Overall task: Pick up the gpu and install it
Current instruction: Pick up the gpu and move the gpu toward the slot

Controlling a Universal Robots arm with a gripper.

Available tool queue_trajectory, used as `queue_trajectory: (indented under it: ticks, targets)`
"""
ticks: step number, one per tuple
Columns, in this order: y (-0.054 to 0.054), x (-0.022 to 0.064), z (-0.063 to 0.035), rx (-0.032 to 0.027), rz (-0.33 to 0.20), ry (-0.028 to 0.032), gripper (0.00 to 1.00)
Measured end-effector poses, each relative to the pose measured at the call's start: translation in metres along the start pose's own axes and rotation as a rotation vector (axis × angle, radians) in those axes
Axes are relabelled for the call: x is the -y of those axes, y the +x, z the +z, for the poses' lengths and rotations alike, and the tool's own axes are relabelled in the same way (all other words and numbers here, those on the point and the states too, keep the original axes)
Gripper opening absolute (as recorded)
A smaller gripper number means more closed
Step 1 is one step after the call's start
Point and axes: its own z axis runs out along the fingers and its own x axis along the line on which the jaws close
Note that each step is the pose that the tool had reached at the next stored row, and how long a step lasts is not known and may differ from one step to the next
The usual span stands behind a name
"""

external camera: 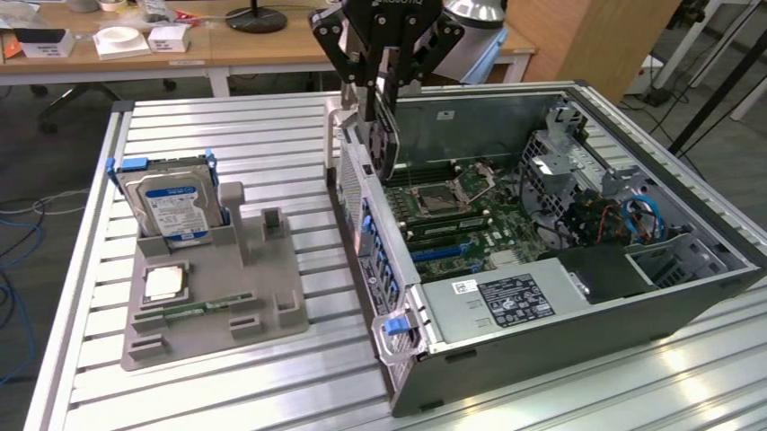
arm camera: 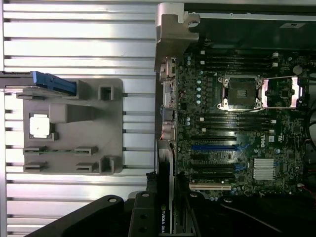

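Gripper (external camera: pixel 383 90) is seen clamped on the gpu (external camera: pixel 381 144), which is held upright on edge, with its silvery bracket turned toward the exterior view's left. The card is suspended over the rear wall of the open case (external camera: pixel 671 296), just beside the motherboard (external camera: pixel 462 215), and is not yet seated in a slot. A hard drive (external camera: pixel 174 202) is seen standing in the gray fixture (external camera: pixel 258 296) on the slatted table (external camera: pixel 240 135).
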Motion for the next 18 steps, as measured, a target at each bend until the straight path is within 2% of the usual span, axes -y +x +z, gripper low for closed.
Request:
queue_trajectory:
  ticks: [18]
  targets:
    - [-0.018, -0.0001, -0.0003, -0.0001, 0.000, 0.0001, 0.26]
